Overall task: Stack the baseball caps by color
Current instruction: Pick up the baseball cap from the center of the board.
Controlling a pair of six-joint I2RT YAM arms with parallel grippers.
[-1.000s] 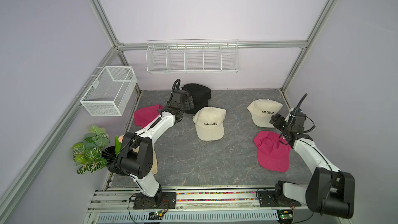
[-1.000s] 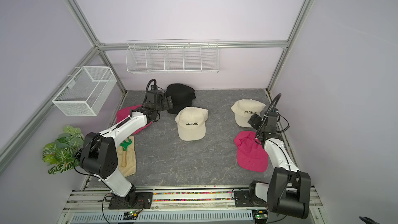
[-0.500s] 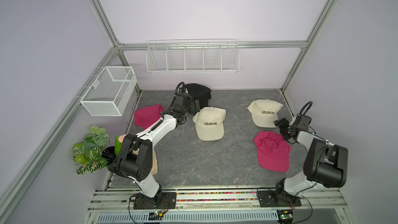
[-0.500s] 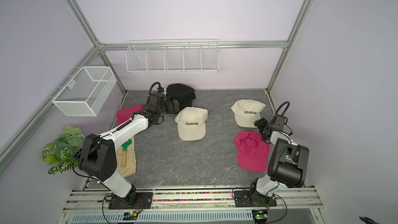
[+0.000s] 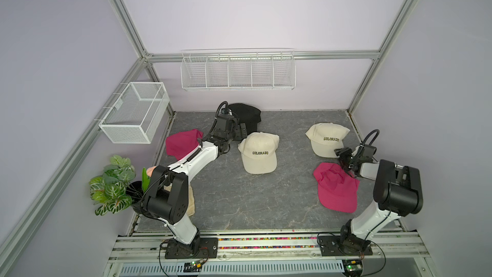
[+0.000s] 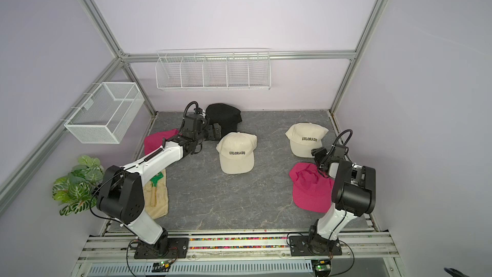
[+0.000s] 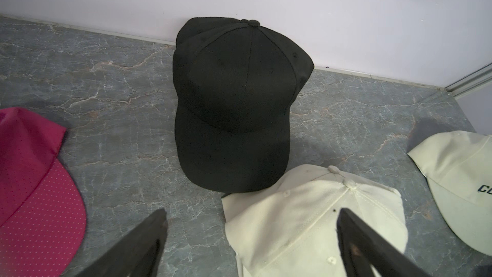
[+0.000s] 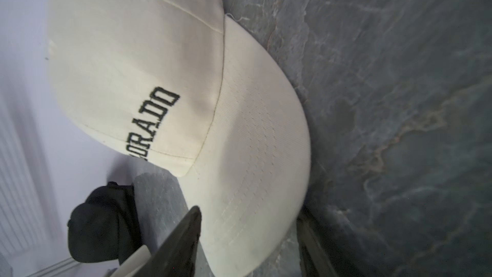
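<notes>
Black baseball caps (image 5: 247, 118): stacked, against the back wall.
Central cream COLORADO cap (image 5: 259, 154): mid-table, its crown just beside the black brim.
Right cream COLORADO cap (image 5: 326, 139): far right side of the table.
Magenta caps: one at the left edge (image 5: 181, 143), one at the right (image 5: 336, 189).
Left gripper (image 5: 241, 132): jaws wide, empty, between the black caps and the central cream cap.
Right gripper (image 5: 341, 155): jaws apart, astride the brim tip of the right cream COLORADO cap.
</notes>
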